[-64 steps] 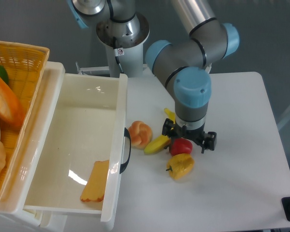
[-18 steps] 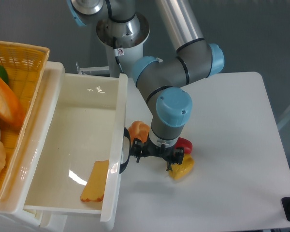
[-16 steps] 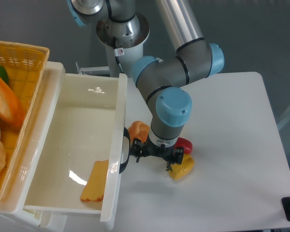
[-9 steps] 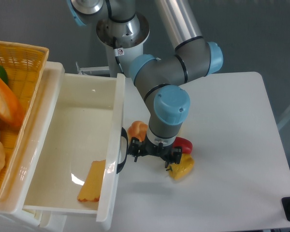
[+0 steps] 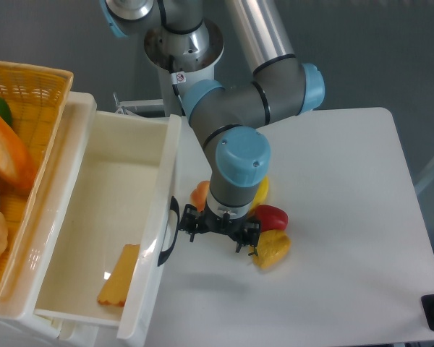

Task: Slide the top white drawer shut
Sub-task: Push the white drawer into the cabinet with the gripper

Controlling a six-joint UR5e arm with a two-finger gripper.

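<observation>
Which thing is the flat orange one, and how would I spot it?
Start at the big white drawer sticking out on the left, with its black handle. Look down inside, at the corner nearest you: the cheese-like wedge lies there alone. It is flat, orange-yellow and straight-edged, unlike the round peppers and fruit out on the table.

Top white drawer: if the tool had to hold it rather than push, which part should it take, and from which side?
The curved black handle on the glossy white plastic drawer's front panel, approached from the table side; it bows outward, leaving a gap behind it.
</observation>
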